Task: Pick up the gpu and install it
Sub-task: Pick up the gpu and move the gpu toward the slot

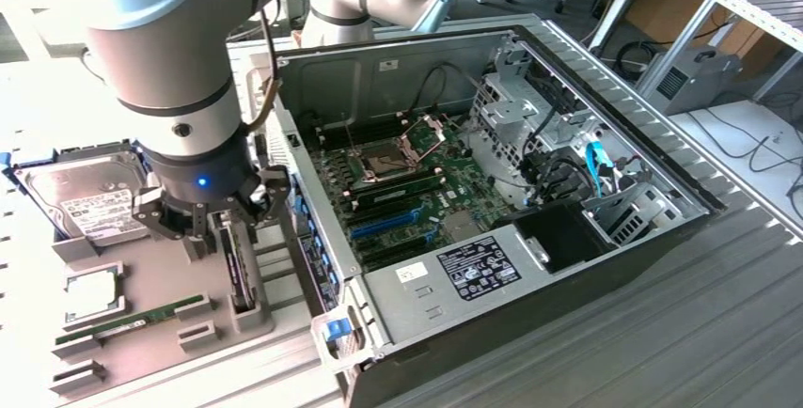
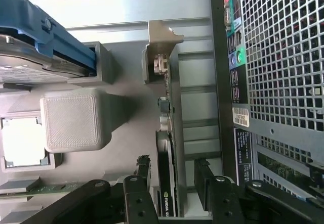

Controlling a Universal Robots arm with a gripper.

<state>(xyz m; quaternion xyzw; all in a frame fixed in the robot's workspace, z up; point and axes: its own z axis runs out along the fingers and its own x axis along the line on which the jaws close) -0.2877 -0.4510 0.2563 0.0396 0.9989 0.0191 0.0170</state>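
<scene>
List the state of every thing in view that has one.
gripper: open, straddling the gpu
gpu: standing on edge in the gray tray, not installed
computer case: side panel off, interior exposed
hard drive: standing on edge in the tray
RAM stick: standing on edge in the tray

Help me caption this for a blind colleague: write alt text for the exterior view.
The robot's gripper hangs open astride the gpu, which stands on edge in a grey parts tray beside an open computer case. A hard drive shares the tray.
</scene>
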